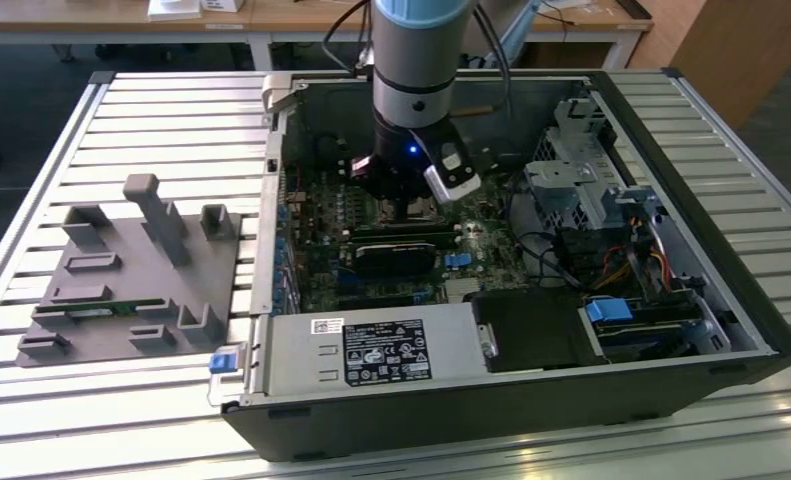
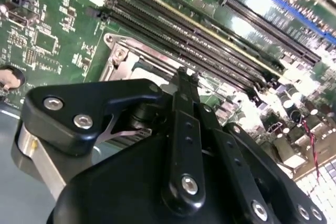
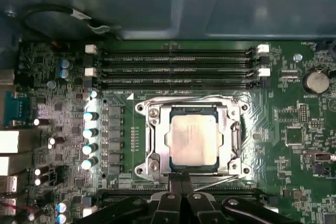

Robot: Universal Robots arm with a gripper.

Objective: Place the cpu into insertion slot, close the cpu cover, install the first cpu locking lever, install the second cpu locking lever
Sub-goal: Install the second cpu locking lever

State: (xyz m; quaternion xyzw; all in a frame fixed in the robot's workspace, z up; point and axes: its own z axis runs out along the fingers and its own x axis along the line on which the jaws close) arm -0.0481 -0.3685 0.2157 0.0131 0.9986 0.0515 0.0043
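The cpu (image 3: 191, 140) lies flat in the insertion slot (image 3: 143, 169), its silvery top showing through the window of the cpu cover (image 3: 157, 140), which lies down over it. One thin wire lever (image 3: 194, 98) runs along the socket's side towards the memory slots. A second lever (image 3: 218, 181) slants out along the opposite side. My gripper (image 3: 181, 182) is shut, its tips together at that socket edge, touching the second lever's end. In the second wrist view the gripper (image 2: 184, 77) stands over the cover's corner (image 2: 123, 56). The exterior view shows the gripper (image 1: 409, 205) low inside the open case.
Long black memory slots (image 3: 173, 66) lie beside the socket, with a row of capacitors (image 3: 89, 129) and a coin battery (image 3: 317, 81) nearby. The case holds a power supply (image 1: 368, 350) and drive cage (image 1: 582, 170). A grey fixture (image 1: 128, 270) sits on the slatted table.
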